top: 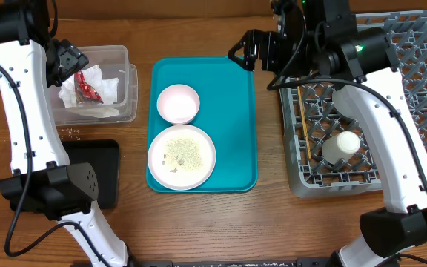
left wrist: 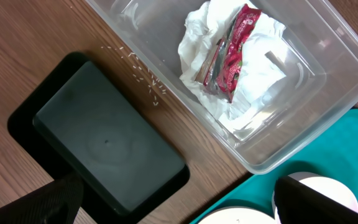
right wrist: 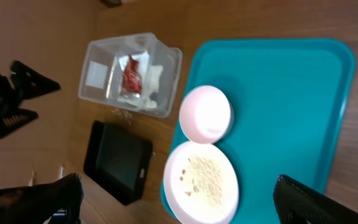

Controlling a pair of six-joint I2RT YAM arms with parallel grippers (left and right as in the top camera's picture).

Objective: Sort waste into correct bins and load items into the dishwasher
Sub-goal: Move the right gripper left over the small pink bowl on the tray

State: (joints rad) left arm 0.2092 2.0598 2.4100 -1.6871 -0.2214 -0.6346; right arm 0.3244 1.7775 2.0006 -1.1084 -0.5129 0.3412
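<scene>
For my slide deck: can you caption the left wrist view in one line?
Clear tub holding white napkins and a red wrapper, beside a black tray, rice grains scattered between.

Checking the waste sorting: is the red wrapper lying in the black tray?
No, the red wrapper lies on the crumpled napkins inside the clear tub, apart from the black tray.

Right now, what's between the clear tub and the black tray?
Only loose rice grains, scattered on the table between the tub and the tray. Clearest in the left wrist view; faintly visible overhead too.
</scene>
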